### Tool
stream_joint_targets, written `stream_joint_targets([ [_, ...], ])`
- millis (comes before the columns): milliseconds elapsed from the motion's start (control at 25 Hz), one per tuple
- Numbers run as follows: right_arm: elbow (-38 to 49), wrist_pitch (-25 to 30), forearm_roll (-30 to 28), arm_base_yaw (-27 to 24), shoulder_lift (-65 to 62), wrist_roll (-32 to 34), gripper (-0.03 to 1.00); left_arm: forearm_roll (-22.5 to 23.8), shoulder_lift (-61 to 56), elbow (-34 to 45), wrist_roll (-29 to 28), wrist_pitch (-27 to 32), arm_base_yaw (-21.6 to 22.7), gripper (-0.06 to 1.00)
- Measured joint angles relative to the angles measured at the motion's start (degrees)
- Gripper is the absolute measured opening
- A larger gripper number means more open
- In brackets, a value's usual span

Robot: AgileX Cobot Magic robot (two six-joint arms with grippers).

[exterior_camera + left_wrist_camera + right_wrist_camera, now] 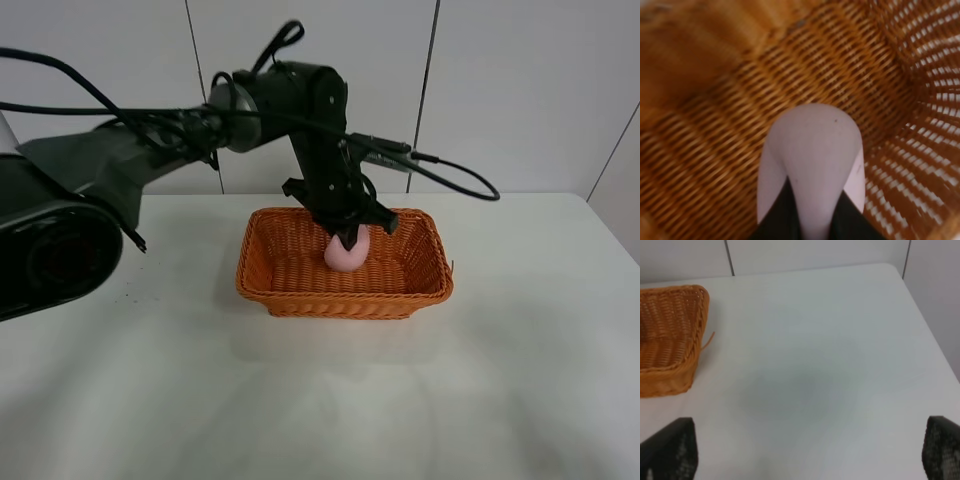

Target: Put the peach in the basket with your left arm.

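Note:
The orange wicker basket [300, 296] stands at the middle of the white table. My black left arm reaches down into it from the left. My left gripper [347, 238] is shut on the pale pink peach [347, 255], which hangs inside the basket just above its floor. In the left wrist view the peach [812, 150] sits between the two dark fingers [779, 217], with the woven basket floor [715, 125] close below. My right gripper [806, 447] is open and empty over bare table, to the right of the basket [670, 340].
The white table [520, 380] spreads around the basket, with grey wall panels behind it. The left arm's black cables [455, 175] loop above the basket's far right. The table's right edge [927, 325] shows in the right wrist view.

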Motion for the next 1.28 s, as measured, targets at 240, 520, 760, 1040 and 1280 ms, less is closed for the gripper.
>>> stream_joint_targets([
  [240,0.0,0.0,0.0,0.0,0.0,0.0,0.69,0.2,4.8,0.1,0.0,-1.1,0.0,0.24],
  [520,0.0,0.0,0.0,0.0,0.0,0.0,0.69,0.1,4.7,0.1,-0.4,-0.4,0.0,0.83],
  [760,0.0,0.0,0.0,0.0,0.0,0.0,0.69,0.0,1.9,-3.9,-0.4,5.2,1.1,0.87],
  [1040,0.0,0.0,0.0,0.0,0.0,0.0,0.69,0.1,-5.3,-6.5,-0.5,5.4,5.4,0.88],
  [1280,0.0,0.0,0.0,0.0,0.0,0.0,0.69,0.0,-5.6,-6.3,-0.2,5.4,12.8,0.88],
])
